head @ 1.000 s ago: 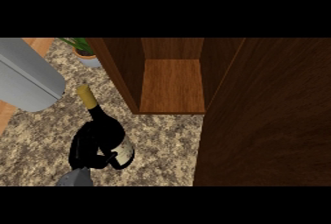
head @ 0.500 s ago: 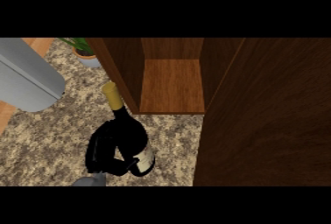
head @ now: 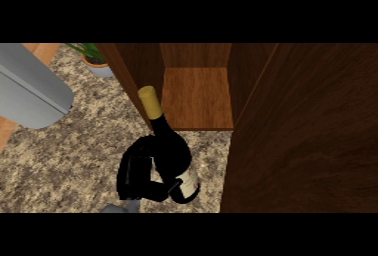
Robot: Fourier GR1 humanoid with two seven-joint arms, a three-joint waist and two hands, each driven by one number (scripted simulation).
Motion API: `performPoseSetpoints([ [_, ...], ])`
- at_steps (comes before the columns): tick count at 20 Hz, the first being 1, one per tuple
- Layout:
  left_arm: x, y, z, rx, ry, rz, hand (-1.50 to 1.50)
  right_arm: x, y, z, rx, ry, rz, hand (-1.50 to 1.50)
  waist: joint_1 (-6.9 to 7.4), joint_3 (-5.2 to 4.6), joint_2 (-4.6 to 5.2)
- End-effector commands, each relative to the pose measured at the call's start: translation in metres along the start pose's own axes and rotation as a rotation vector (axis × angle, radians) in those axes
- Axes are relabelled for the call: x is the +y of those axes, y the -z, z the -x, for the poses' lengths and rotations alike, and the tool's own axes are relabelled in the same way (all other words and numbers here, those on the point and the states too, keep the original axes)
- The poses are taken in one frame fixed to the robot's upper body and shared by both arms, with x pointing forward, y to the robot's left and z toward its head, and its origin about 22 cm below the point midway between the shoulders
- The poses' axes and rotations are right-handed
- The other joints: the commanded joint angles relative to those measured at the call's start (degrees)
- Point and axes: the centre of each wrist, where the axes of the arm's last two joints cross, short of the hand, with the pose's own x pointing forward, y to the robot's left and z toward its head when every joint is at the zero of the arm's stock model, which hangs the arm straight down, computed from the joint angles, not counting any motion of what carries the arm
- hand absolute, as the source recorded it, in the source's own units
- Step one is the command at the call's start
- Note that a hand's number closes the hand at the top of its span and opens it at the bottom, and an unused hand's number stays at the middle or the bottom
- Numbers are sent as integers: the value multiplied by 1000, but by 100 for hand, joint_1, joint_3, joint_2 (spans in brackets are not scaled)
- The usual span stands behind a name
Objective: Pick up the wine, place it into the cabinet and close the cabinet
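Since half a second ago the wine bottle (head: 172,149) has moved closer to the cabinet (head: 198,100), and its gold-capped neck (head: 150,104) now lies against the front edge of the cabinet's left wall. A second ago that neck was still well out over the counter (head: 59,165).

The left hand (head: 136,174) is clamped on the bottle. Its fingers run down the bottle's left flank, and the thumb curls under the lower part just beside the pale label (head: 189,189). The dark glass body lies just to the right of the palm, with a small gap between them. The bottle is tilted, with the neck reaching up and away from the hand toward the cabinet and the base nearest the wrist. A sliver of grey forearm (head: 119,208) shows below the hand at the view's lower edge.

Beyond the fingertips and a little to the right, the wooden shelf of the cabinet stands open; no part of the bottle's body is on it. The open cabinet door (head: 310,140) fills the view on the far side of the bottle from the hand.

Well off to the hand's left is a large grey rounded shape (head: 29,90); I cannot tell what it is. A potted plant (head: 93,61) stands far ahead of the hand, beside the cabinet's left wall.
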Motion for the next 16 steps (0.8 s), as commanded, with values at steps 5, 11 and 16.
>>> performPoseSetpoints([
  [5, -13, -3, 26, 34, -1, -62, 150, 6, 1, -14, -30, 27, -22, -150, 1, -3, 5],
  [11, 1, 14, 43, 30, 1, -74, 150, 12, -9, -16, -11, 49, -24, -150, -15, -3, 6],
  [16, -12, 41, 48, -33, 39, -55, 150, -5, 4, 11, -23, 35, -28, -150, -44, -3, 18],
])
